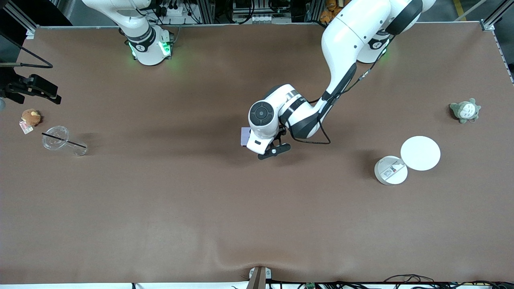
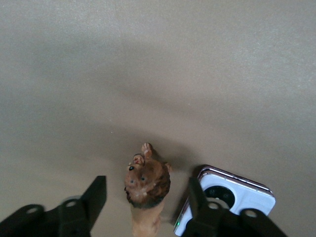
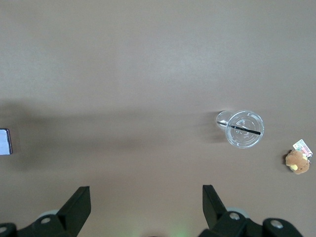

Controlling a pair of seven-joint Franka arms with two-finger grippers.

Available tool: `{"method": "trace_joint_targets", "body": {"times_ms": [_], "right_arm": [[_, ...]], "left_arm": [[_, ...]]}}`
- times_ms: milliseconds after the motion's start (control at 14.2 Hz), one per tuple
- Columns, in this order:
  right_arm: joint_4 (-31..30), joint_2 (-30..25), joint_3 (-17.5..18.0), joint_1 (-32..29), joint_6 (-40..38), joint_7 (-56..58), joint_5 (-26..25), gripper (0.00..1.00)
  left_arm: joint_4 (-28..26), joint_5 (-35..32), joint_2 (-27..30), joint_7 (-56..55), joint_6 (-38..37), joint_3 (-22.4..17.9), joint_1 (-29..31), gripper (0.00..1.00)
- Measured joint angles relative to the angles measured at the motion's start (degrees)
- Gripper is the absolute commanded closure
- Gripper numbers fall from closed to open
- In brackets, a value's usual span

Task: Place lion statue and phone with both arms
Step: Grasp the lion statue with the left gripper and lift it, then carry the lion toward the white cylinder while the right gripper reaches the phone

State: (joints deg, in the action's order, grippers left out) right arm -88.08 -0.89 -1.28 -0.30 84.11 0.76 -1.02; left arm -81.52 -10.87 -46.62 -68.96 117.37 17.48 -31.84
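Left hand (image 2: pixel 143 200) is closing, straddling the lion statue (image 2: pixel 146 183) mid-table (image 1: pixel 160 208); phone (image 2: pixel 232 195) lies just beside it. Right hand (image 3: pixel 143 200) waits, released, above the table. The statue isn't gripped yet.

the table (image 1: pixel 160 208) is plain brown. the lion statue (image 2: pixel 146 185) is orange-brown with a darker mane. the phone (image 2: pixel 232 197) is pale lavender with black camera circles. both discs (image 1: pixel 420 153) are white, one plush toy (image 1: pixel 465 110) grey-green, the other plush toy (image 1: pixel 31 117) brown, the cup (image 1: pixel 55 137) clear.
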Motion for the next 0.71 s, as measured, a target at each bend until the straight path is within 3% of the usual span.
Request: {"method": "trace_joint_targets", "body": {"times_ms": [71,353,706], "right_arm": [[0.0,0.0,0.0,0.0,0.0,0.0,0.0,0.0],[0.0,0.0,0.01,0.0,0.0,0.0,0.0,0.0],[-0.08,1.72,0.33,3.63,1.45,0.1,0.24,0.0]], "left_arm": [[0.02,-0.47,-0.08,0.04,0.01,-0.02,0.01,1.0],[1.31,-5.47,0.17,3.53,-0.03,-0.46,2.56,1.0],[1.97,-5.8,3.66,14.3,-5.24,-0.43,13.29,1.0]]}}
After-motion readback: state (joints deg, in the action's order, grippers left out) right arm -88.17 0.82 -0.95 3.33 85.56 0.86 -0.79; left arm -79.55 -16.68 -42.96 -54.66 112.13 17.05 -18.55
